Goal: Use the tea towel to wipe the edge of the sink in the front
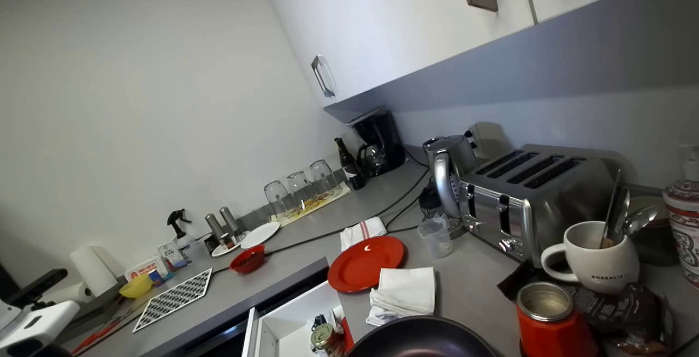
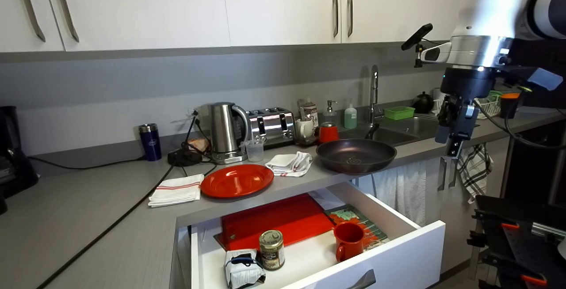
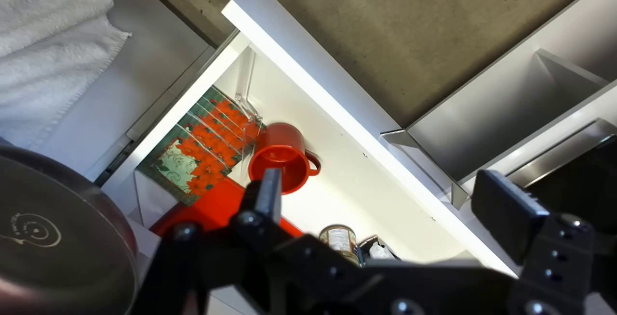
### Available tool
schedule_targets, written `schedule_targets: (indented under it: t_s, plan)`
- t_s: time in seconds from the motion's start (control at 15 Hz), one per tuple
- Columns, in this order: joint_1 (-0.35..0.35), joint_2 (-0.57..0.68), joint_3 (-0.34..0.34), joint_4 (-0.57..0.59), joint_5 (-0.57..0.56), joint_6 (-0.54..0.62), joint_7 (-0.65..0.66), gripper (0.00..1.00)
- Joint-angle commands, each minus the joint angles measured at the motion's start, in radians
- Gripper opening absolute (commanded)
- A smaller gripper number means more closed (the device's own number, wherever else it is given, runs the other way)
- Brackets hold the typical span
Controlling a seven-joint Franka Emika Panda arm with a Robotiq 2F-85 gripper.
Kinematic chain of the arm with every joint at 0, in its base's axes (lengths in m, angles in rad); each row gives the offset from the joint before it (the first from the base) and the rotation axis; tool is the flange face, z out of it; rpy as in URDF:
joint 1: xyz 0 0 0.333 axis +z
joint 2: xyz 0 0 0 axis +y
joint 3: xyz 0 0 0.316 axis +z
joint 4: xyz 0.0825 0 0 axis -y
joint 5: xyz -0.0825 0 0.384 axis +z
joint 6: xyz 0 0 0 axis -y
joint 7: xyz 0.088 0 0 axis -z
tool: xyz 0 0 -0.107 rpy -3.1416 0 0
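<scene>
The gripper (image 3: 381, 192) hangs unloaded, its fingers (image 3: 503, 216) spread well apart. In an exterior view it is to the right of the frying pan (image 2: 356, 155). The rumpled white tea towel (image 2: 289, 164) lies on the counter (image 2: 79, 192) just beside the pan, on its left in that view, between it and the red plate (image 2: 239, 181). The sink (image 2: 409, 135) is behind the pan and to its right. A pulled-out drawer (image 2: 398, 253) below the pan holds a red mug (image 2: 347, 242); a white cloth (image 2: 400, 189) hangs below the pan's right side.
</scene>
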Motion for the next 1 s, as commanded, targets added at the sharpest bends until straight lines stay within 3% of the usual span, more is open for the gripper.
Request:
schedule_targets:
  t_s: [0.0, 0.6, 0.93]
  plan:
    - [-0.004, 0.024, -0.024, 0.008, -0.021, 0.001, -0.018, 1.00]
    - [-0.109, 0.203, -0.158, 0.081, -0.159, 0.005, -0.193, 1.00]
    - [-0.066, 0.288, -0.264, 0.175, -0.104, -0.005, -0.419, 1.00]
